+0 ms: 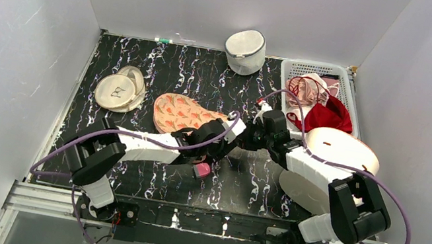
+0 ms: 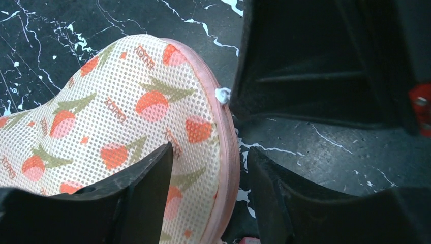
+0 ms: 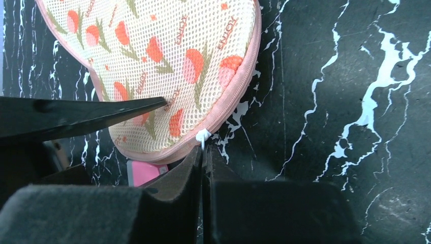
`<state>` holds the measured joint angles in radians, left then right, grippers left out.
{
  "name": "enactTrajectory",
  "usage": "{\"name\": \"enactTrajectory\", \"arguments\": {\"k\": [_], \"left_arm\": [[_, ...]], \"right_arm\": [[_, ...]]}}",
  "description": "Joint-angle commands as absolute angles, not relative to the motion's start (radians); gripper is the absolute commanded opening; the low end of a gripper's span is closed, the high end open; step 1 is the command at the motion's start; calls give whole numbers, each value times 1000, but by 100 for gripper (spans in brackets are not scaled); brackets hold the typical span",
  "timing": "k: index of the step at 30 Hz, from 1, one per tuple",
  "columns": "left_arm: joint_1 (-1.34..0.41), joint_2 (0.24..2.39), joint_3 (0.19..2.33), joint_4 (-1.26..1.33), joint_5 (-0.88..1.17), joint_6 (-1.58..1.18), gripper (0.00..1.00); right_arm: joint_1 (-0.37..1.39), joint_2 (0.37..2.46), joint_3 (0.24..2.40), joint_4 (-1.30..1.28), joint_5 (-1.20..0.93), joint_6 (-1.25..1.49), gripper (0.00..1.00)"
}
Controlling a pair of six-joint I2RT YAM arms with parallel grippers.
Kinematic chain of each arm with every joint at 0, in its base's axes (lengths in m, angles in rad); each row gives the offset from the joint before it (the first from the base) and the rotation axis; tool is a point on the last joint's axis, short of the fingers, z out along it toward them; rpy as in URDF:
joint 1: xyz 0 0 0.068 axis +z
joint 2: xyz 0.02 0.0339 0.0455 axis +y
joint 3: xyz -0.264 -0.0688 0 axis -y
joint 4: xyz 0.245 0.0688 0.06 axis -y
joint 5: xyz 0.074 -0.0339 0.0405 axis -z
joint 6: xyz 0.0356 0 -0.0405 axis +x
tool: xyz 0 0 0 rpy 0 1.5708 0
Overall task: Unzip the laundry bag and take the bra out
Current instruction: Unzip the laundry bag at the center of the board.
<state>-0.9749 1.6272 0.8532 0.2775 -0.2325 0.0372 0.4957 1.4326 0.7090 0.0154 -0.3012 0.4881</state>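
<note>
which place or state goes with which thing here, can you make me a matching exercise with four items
Things:
1. laundry bag
2. white mesh bag
3. dark red garment
4. right end effector

Places or states:
A. in the white basket
B. shut on the white zip pull
C. at the far back of the table
D. lying flat mid-table

Pairs: 1-D; 2-C; 3-A; 4-B
</note>
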Motion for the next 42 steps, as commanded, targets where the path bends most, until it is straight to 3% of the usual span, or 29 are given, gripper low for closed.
{"name": "enactTrajectory", "arguments": {"k": [1,5,15,20,35,42], "left_arm": [[-976,1650,889,342,-273,51,53],[-977,1688,909,356,-283,53,54],[-976,1671,851,363,-353,98,20],[-977,1627,798,365,-334,141,12],[-976,1516,605,396,-297,97,6],[-974,1448,639,244,-351,13,27]], "right_arm": [[503,1397,699,76,-296,502,0],[505,1406,692,87,-304,503,0],[501,1433,719,28,-240,447,0],[462,1457,738,11,-216,411,0],[420,1612,856,28,-202,326,0],[442,1535,769,73,-298,381,0]]}}
